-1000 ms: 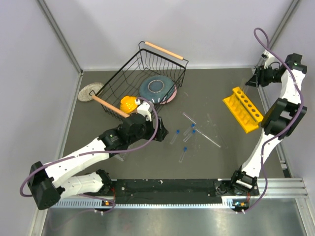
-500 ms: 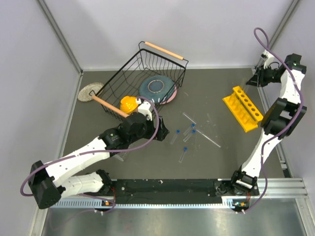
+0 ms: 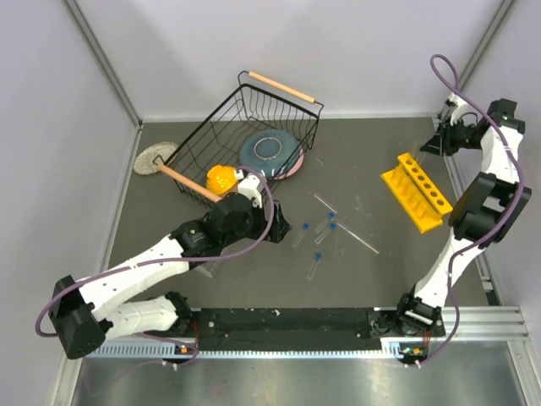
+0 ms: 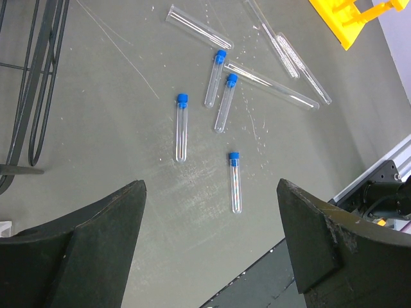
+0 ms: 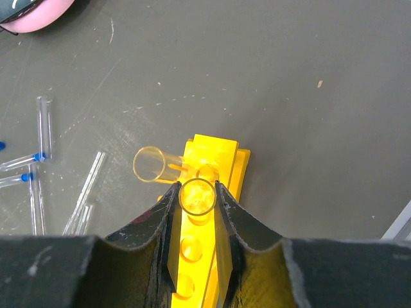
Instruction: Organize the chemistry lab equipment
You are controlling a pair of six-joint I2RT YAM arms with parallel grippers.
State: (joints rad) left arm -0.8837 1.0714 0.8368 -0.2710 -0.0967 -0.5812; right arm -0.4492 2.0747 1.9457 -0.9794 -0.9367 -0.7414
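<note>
One clear tube sits clenched by our right gripper, yellow rack below its jaws. It's likely light, slick and brittle, so we'd pinch mid-body. Our left gripper gapes.

Desk: dark grey, matt, finely scratched and flecked with white. Capped tubes: clear, glossy, smooth walls with opaque blue plastic caps. Uncapped tubes: transparent and shiny (glass or plastic cannot be told). Yellow rack: smooth moulded plastic with a slight sheen. Basket: black coated wire, its handles of pale bare wood. Left pincer: matt black fingers, chipped and rough along the edges.
</note>
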